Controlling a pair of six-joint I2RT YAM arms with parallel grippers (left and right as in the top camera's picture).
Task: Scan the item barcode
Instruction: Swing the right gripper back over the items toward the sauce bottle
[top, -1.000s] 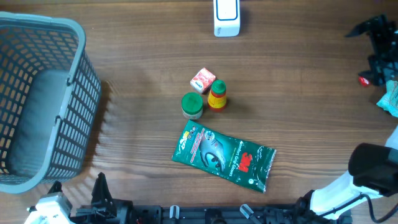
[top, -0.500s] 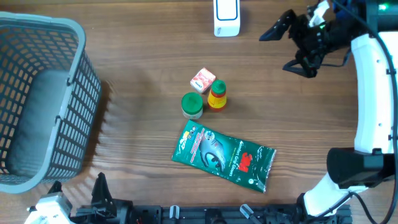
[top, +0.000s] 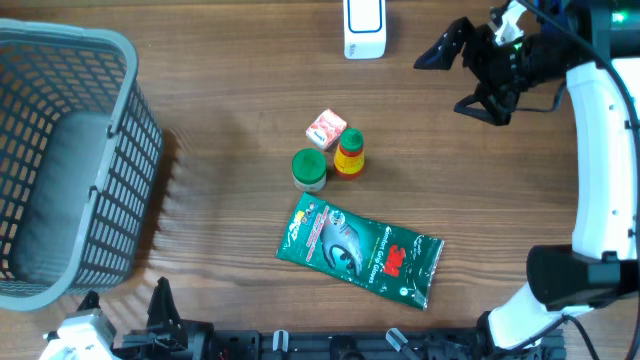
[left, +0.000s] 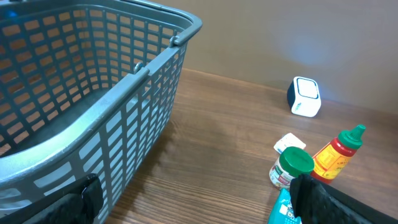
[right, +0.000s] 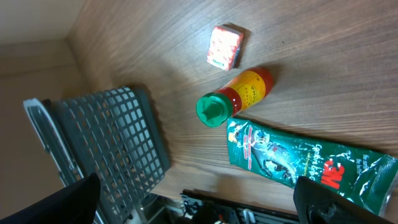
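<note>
The wooden table carries a small cluster near its middle: a little red-and-white box, a yellow-and-red sauce bottle with a green cap standing upright just beside it, and a short green-lidded jar close against the bottle on the side toward the left edge. Closer to the near edge, apart from the cluster, a green glove packet lies flat and slightly askew, its printed face up (no barcode can be made out on any of these from here). The white scanner sits at the far edge, roughly in line with the cluster and well apart from it. A grey plastic basket fills the left side of the table. The right gripper is held above the far right part of the table, just to the right of the scanner, its fingers spread wide with nothing between them and touching none of the items. The left gripper waits high at the near left corner beside the basket wall, fingers likewise wide apart and holding nothing.
</note>
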